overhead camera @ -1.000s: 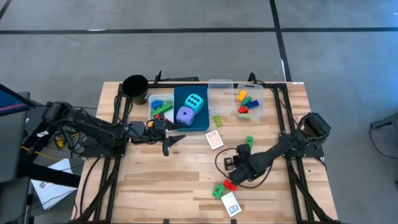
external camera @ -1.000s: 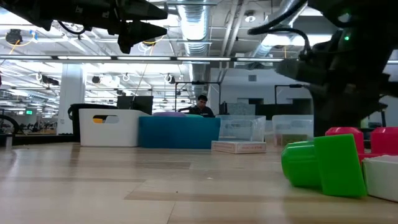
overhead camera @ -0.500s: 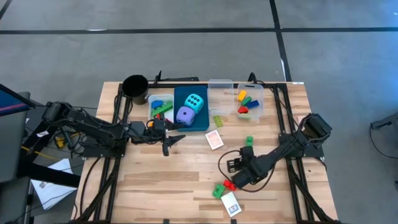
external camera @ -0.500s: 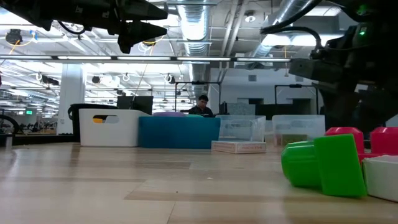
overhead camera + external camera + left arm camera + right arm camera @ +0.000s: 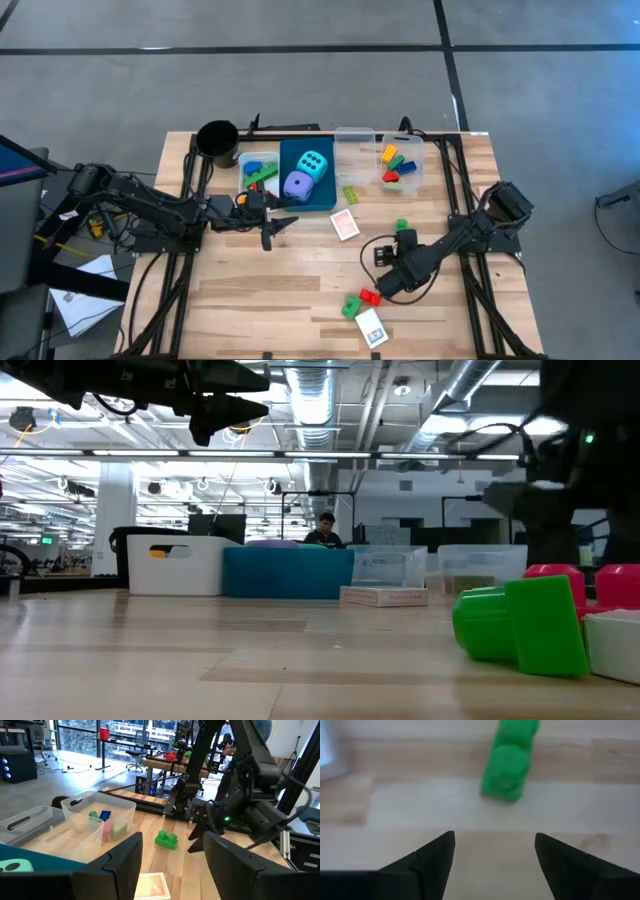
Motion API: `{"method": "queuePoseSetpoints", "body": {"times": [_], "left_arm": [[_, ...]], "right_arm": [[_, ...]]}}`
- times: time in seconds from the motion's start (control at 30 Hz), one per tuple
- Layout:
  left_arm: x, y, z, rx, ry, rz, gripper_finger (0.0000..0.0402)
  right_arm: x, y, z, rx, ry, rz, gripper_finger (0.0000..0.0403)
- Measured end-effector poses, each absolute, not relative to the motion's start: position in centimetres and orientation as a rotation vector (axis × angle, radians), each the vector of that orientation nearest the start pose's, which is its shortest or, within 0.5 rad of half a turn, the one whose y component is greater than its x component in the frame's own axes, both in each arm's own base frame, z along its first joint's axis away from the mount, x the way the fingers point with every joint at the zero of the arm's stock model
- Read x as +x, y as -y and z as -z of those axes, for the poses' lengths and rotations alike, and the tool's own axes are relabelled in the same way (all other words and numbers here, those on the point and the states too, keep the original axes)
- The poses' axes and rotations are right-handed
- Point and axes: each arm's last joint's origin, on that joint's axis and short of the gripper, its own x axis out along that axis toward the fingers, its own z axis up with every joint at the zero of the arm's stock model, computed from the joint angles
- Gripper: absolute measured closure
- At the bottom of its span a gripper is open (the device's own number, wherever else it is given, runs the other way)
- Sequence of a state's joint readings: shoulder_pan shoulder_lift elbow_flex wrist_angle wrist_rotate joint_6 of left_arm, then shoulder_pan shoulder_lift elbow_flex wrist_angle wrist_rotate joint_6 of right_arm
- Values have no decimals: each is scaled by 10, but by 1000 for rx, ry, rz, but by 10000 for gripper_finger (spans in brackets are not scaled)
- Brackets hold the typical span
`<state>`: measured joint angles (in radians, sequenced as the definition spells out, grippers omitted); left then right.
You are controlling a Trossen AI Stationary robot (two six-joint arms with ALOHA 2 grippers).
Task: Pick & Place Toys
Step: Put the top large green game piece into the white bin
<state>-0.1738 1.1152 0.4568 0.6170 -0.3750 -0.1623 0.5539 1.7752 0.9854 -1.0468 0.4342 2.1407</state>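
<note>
Hovering our right tool (image 5: pixel 384 256), fingers spread and empty, near the green brick (image 5: pixel 508 766), we judge we must reach forward and pinch it.

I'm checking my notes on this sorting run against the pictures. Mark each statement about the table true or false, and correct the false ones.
1. Both dice lie in the blue bin. True.
2. The right tool grips a red brick. False: its fingers are apart and empty; the red brick lies on the table.
3. A green brick lies ahead of the right tool. True.
4. The black cup lies tipped at the table's middle. False: it stands at the far left corner.
5. The left tool rests inside the white bin. False: it hangs beside the bins.
</note>
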Motion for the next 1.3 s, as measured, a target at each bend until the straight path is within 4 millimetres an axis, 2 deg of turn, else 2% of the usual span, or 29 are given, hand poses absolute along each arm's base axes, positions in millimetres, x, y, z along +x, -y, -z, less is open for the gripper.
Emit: {"method": "queuePoseSetpoints", "body": {"times": [0.2,0.77,1.0,1.1,1.3], "left_arm": [[227,29,-234,-151,-24,-203,198],[227,29,-234,-151,-24,-199,198],[227,29,-234,-151,-24,-200,198],[227,29,-234,-151,-24,-200,198],[227,29,-234,-149,-29,-201,198]], "right_arm": [[227,-111,-129,800,-793,1454,131],[240,-77,-129,782,-825,1518,131],[244,-69,-129,776,-848,1512,133],[245,-69,-128,779,-848,1509,140],[250,-68,-109,740,-939,1527,177]]}}
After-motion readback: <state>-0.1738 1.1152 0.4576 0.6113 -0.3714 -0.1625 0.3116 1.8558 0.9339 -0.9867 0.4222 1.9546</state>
